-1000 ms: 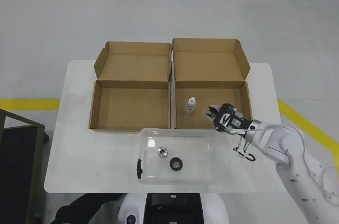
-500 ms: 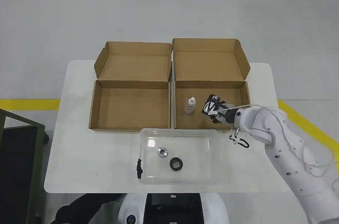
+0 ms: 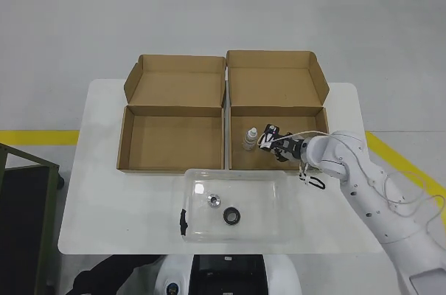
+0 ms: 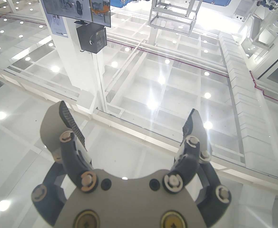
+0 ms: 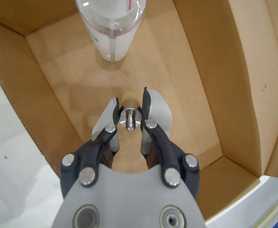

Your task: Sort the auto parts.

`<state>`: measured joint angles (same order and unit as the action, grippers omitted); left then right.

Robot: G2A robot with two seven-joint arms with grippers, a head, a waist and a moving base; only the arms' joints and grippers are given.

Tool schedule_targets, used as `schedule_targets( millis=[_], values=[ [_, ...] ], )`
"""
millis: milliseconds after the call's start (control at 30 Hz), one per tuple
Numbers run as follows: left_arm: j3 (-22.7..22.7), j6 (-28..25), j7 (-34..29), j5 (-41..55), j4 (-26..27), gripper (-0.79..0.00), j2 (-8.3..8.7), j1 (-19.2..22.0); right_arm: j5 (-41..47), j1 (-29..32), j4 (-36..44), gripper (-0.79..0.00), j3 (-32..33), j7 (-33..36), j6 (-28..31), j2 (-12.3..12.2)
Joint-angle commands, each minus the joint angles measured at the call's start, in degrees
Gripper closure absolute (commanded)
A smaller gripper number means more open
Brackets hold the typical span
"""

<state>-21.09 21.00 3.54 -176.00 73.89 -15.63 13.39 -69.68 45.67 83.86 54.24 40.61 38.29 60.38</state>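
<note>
My right gripper (image 5: 130, 104) (image 3: 270, 138) is shut on a small silver threaded fitting with a yellowish cap (image 5: 129, 114), held above the floor of the right cardboard box (image 3: 316, 125). A clear bottle with a white cap (image 5: 110, 17) (image 3: 250, 138) stands upright in that box, a short way ahead of the gripper. A clear plastic tray (image 3: 267, 223) on the table holds a silver ring part and a black ring part. My left gripper (image 4: 129, 122) is open, pointing up at the ceiling with nothing between its fingers.
The left cardboard box (image 3: 171, 140) stands open beside the right one, both lids folded back. A black strip (image 3: 183, 221) sits at the tray's left edge. Bare white table (image 3: 119, 206) lies left of the tray. The box wall (image 5: 236, 60) is close beside the right gripper.
My right arm has moved left over the right box, bringing the gripper and its fitting from near the box's right end toward the bottle.
</note>
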Motion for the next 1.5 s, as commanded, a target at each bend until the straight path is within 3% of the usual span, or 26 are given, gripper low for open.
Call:
schedule_targets(
  millis=[0,100,333,567,1000,1233,1467],
  values=[
    [0.0,0.0,0.0,0.0,0.0,-0.785,0.0,0.0,0.11,-0.67,-0.51,-0.099,-0.54,0.08,0.17,0.23],
    [0.0,0.0,0.0,0.0,0.0,-0.785,0.0,0.0,0.08,-1.62,-0.65,-0.354,-1.24,0.31,0.03,0.57],
    [0.0,0.0,0.0,0.0,0.0,-0.785,0.0,0.0,0.38,-2.17,0.91,-0.443,-0.71,0.1,-0.22,0.7],
    [0.0,0.0,0.0,0.0,0.0,-0.785,0.0,0.0,3.56,3.14,10.17,-0.65,5.3,0.61,-0.03,-0.9],
    [0.0,0.0,0.0,0.0,0.0,-0.785,0.0,0.0,9.59,20.03,30.62,-0.696,14.57,1.58,2.86,-3.84],
    [0.0,0.0,0.0,0.0,0.0,-0.785,0.0,0.0,9.37,24.61,35.4,-0.699,15.19,0.72,4.47,-4.45],
    [0.0,0.0,0.0,0.0,0.0,-0.785,0.0,0.0,7.67,27.24,35.99,-0.708,11.83,1.06,6.41,-4.6]
  ],
)
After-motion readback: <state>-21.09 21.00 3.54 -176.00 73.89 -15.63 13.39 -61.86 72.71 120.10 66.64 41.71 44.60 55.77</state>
